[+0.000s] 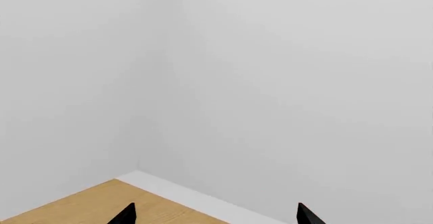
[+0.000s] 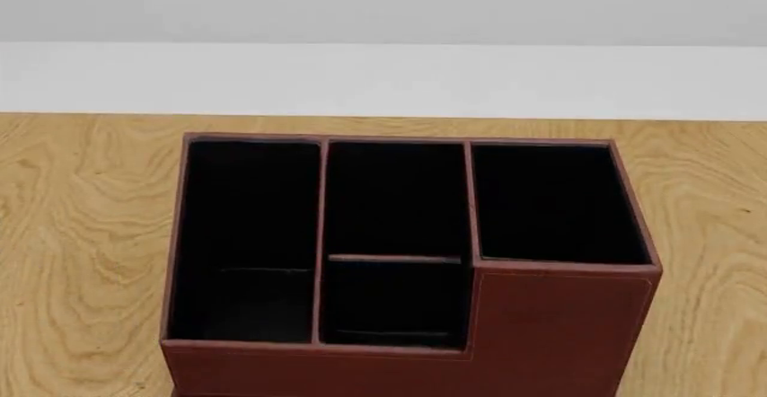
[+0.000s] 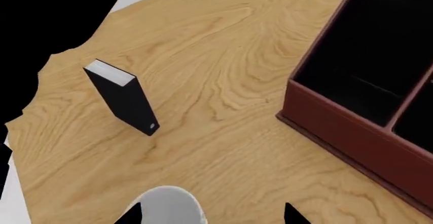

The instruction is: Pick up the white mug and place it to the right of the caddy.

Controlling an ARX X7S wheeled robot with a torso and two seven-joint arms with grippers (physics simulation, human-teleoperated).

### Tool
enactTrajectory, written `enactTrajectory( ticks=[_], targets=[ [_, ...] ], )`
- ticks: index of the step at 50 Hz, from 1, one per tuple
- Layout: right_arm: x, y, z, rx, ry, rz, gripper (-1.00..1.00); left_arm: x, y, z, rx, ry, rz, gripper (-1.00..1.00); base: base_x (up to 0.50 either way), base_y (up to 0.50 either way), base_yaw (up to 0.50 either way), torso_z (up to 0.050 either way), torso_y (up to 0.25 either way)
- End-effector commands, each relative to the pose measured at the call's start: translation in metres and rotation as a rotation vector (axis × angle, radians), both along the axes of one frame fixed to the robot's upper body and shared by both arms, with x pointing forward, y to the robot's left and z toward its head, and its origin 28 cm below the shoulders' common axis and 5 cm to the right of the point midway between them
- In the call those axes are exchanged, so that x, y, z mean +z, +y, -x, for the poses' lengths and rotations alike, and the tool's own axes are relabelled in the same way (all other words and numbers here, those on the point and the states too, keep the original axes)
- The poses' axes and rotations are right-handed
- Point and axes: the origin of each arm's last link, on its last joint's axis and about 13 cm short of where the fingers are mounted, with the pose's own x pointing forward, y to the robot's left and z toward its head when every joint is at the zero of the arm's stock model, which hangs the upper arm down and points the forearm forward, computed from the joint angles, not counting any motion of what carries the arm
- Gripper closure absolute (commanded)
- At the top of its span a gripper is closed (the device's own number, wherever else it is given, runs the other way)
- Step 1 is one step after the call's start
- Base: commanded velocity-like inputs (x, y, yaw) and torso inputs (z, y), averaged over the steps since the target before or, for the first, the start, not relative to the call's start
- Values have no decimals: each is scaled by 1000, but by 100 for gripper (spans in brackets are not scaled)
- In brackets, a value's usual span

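Note:
The white mug [image 3: 169, 208] shows only as a rounded white top in the right wrist view, on the wooden table [image 3: 216, 82]. My right gripper [image 3: 212, 216] is open above it, and the mug sits close to one fingertip [image 3: 132, 215]. The caddy [image 2: 408, 262], a reddish-brown box with black compartments and a stepped front, fills the middle of the head view; its corner also shows in the right wrist view [image 3: 352, 138]. My left gripper [image 1: 216, 218] is open and empty, facing a white wall. Neither gripper shows in the head view.
A small black book [image 3: 125, 100] stands upright on the table, beyond the mug and apart from the caddy. A black shape [image 3: 40, 31] covers one side of the right wrist view. A white strip [image 2: 383, 78] runs behind the table.

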Motion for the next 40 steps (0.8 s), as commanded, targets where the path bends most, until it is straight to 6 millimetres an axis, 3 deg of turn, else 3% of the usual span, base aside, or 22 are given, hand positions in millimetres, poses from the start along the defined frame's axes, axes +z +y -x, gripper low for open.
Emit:
enactTrajectory(
  ticks=[1,25,40],
  targets=[
    [-3,3,10,57,22,7,-100,0,-1,0,-7,0,-3,-100,0,0,0,0,0],
    [-23,20,20,139,112,67,-100,1,-1,1,-13,1,4,-100,0,0,0,0,0],
    [-38,19,23,109,188,83,-100,0,-2,2,-18,3,-2,-100,0,0,0,0,0]
  ],
)
